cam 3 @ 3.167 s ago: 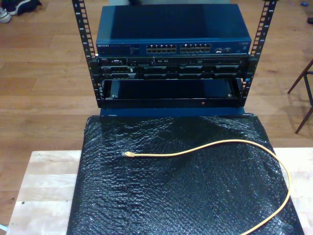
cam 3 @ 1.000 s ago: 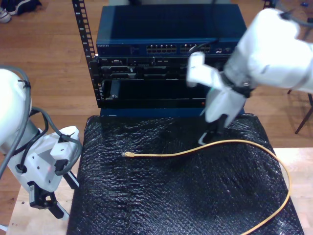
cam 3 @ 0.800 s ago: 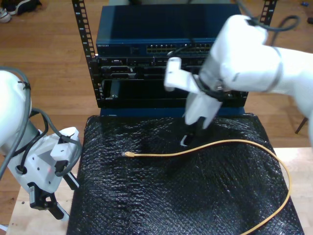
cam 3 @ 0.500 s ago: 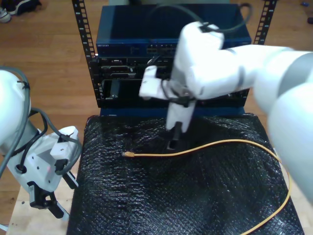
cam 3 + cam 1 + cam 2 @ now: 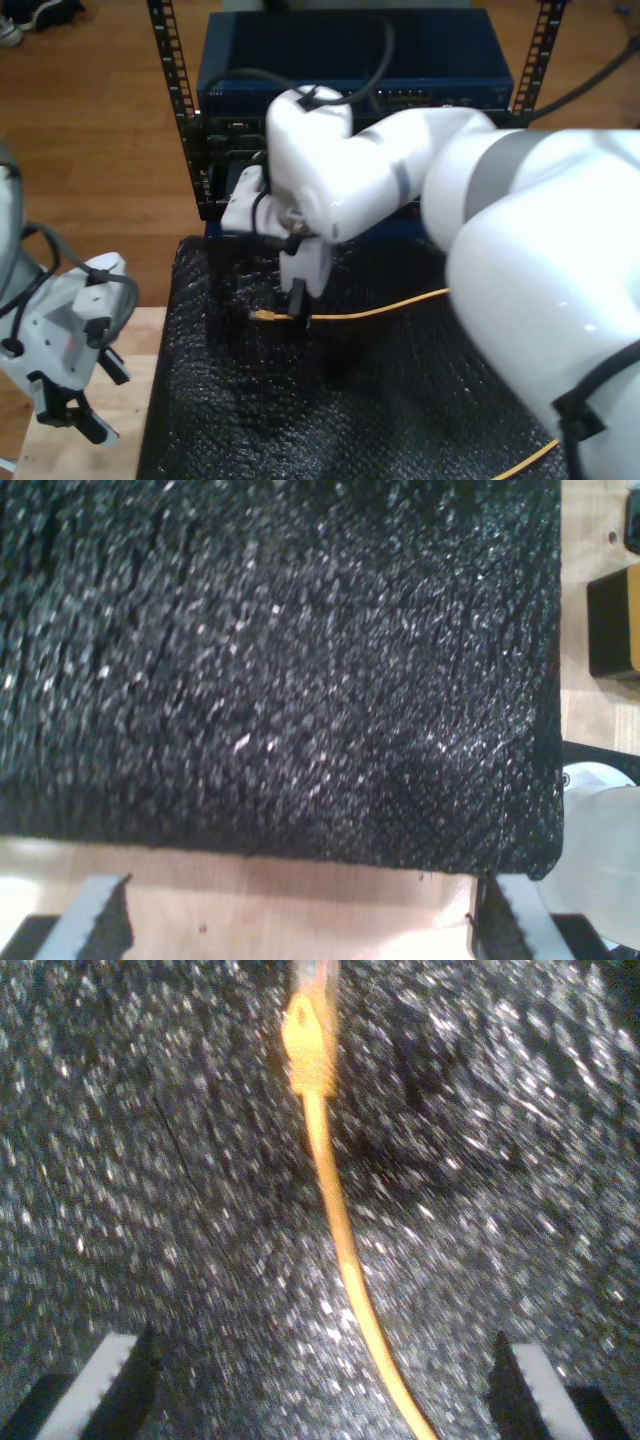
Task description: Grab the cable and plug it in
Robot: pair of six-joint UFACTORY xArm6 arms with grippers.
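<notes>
The yellow-orange cable (image 5: pixel 385 308) lies on the black mat, its plug end (image 5: pixel 262 315) toward the exterior view's left. My second gripper (image 5: pixel 297 303) hangs just above the mat beside that plug end, open. In the second wrist view the cable (image 5: pixel 335 1220) runs between the two spread fingertips (image 5: pixel 105 1380), with the plug (image 5: pixel 312 1040) ahead of them and nothing gripped. My first gripper (image 5: pixel 75 425) is open at the exterior view's lower left, over the table edge beside the mat. Its fingertips (image 5: pixel 95 920) hold nothing.
A blue network switch (image 5: pixel 240 60) sits in a black rack (image 5: pixel 168 70) behind the mat, its ports mostly hidden by the second arm. The black bubble mat (image 5: pixel 380 410) covers a light wooden table (image 5: pixel 135 400). A black-and-yellow block (image 5: pixel 612 620) stands past the mat's edge.
The second arm has swept from the exterior view's right to its left along the cable, reaching the plug end. The first arm has shifted slightly left and down.
</notes>
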